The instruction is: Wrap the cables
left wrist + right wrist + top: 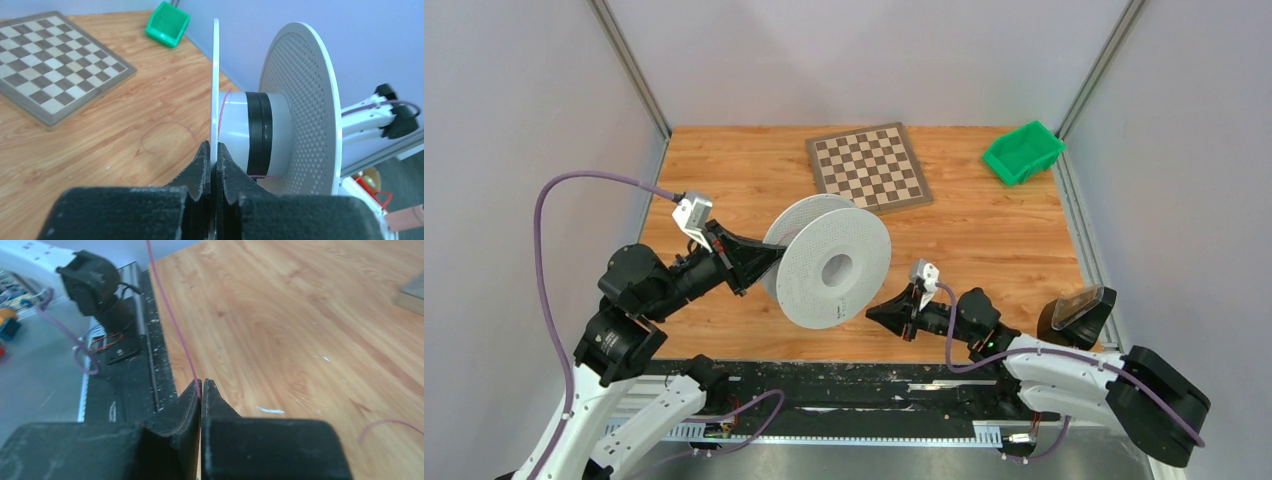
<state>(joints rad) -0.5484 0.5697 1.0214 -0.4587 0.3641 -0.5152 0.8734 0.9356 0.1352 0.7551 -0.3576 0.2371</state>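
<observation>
1. One table (724, 180): bare wood lies open at the spool's 9 and 3 o'clock.
2. One spool (864, 250), mid-table; the left claw (212, 150) is clamped on its rim from 9 o'clock.
3. One chessboard (869, 167) at 12, one bin (1022, 152) at 2, both by the far edge.
4. One thin cable (172, 315), pinched tight in the right claw (201, 387) at the spool's 5 o'clock.

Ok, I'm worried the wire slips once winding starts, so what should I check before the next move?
1. Left gripper shut on the spool flange: ok.
2. Right gripper pinching the cable: ok.
3. A cable strand lies on the spool's hub: ok.
4. No slack: not ok, part of it lies looped on the table.
5. Cable taut between right gripper and spool: cannot tell.
6. Chessboard and green bin apart from the spool: ok.
</observation>
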